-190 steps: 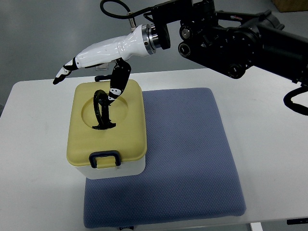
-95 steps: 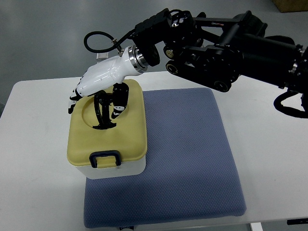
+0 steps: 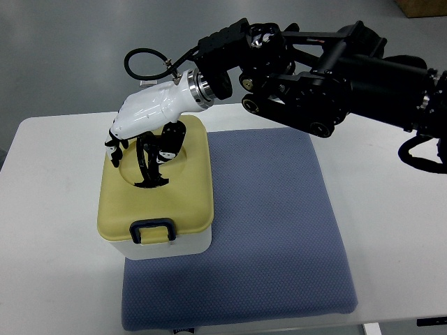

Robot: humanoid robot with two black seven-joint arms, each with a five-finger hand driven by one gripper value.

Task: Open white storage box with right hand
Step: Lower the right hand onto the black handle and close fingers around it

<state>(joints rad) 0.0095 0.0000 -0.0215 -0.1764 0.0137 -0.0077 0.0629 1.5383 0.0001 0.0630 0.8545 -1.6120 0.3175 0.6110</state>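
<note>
The white storage box (image 3: pixel 162 246) with its yellow lid (image 3: pixel 178 192) sits on the left edge of a blue mat (image 3: pixel 279 230) on the table (image 3: pixel 49 230). The right hand (image 3: pixel 143 122) is over the lid's round recess, its fingers (image 3: pixel 167 143) still partly open on either side of the raised black handle (image 3: pixel 144 164).

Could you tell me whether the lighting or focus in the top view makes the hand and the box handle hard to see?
Top view: even, soft light, no glare; the right hand and black handle on the storage box are sharp; only faint shadows on the white table; the dark arm shows little detail.
</note>
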